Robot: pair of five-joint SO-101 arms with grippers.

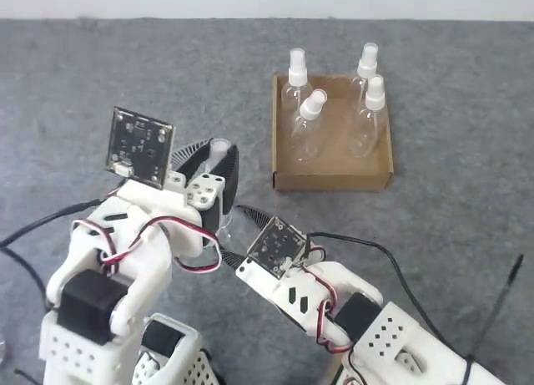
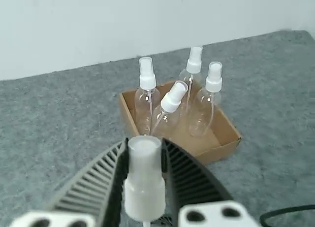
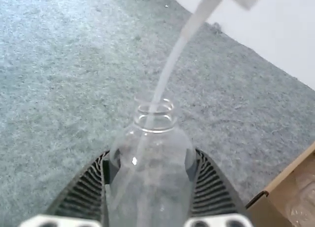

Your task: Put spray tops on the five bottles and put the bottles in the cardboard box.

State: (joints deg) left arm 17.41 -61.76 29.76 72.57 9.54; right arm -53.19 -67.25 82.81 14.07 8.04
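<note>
My left gripper (image 1: 219,157) (image 2: 144,149) is shut on a white spray top (image 1: 219,147) (image 2: 144,187) and holds it upright to the left of the cardboard box (image 1: 334,182) (image 2: 224,143). Just below it, my right gripper (image 1: 232,232) (image 3: 151,160) is shut on a clear open bottle (image 3: 150,187). The spray top's thin dip tube (image 3: 170,69) slants down into the bottle's neck (image 3: 155,116). Several capped bottles (image 1: 310,122) (image 2: 170,106) stand in the box, one of them leaning.
Grey felt covers the table. The box corner (image 3: 290,187) lies close beside the held bottle. Black cables (image 1: 501,301) trail off the right arm at the lower right, and another cable (image 1: 25,230) runs off the left edge.
</note>
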